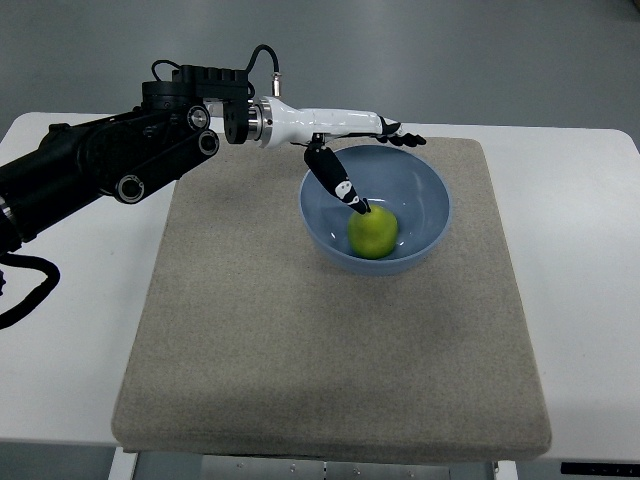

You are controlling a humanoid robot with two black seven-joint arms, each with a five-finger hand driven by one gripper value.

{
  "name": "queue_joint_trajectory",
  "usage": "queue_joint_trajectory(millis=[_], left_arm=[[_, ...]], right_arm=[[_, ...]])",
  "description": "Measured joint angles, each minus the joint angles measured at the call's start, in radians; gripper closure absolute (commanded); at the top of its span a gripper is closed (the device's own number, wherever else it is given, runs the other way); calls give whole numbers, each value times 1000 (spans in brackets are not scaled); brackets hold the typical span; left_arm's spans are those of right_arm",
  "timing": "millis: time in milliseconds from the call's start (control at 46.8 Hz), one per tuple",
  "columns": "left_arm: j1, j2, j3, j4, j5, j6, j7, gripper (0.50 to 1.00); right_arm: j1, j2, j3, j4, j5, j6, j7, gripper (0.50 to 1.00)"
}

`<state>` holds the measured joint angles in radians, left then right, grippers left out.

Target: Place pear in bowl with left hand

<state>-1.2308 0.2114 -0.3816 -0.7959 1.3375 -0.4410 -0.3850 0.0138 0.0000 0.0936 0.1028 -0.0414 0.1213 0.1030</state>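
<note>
Black casing covers the left arm [110, 160], which enters from the left edge of the frame and slants up toward the upper middle, where it narrows into a white forearm lying almost level above the far edge of the mat. Beneath it, a white table [60, 330] carries a grey-beige felt mat [250, 330] that fills most of the centre; the mat probably serves to keep the dish from sliding and to soften any drop.

At the end of the forearm, the left hand [352, 150] is stretched out over the back rim of the blue bowl [425, 190], which sits in the upper right part of the mat. Its fingers are extended and apart, gripping nothing. One digit, likely the thumb [340, 185], angles down into the bowl, its dark tip just at the upper left of the pear [373, 234]; whether it touches cannot be told.

Green and round, the pear rests on the bowl's floor, slightly toward the near side. Judging by this, the placing looks done, and the hand is poised to lift clear.

No right arm shows anywhere.
</note>
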Motion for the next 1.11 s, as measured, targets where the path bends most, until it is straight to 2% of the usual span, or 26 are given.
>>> queue_joint_trajectory(millis=[342,662,918,1110], left_arm=[[-15,41,-48,81,-5,0,0,540],[-24,49,-48,150,-34,50,0,538],[-6,43,-40,239,-189,140,0,536],[23,30,-36,352,-422,198,8,536]], right_arm=[[0,0,0,0,0,0,0,574],[0,0,0,0,0,1,0,574],[0,0,0,0,0,0,0,574],[0,0,0,0,0,0,0,574]])
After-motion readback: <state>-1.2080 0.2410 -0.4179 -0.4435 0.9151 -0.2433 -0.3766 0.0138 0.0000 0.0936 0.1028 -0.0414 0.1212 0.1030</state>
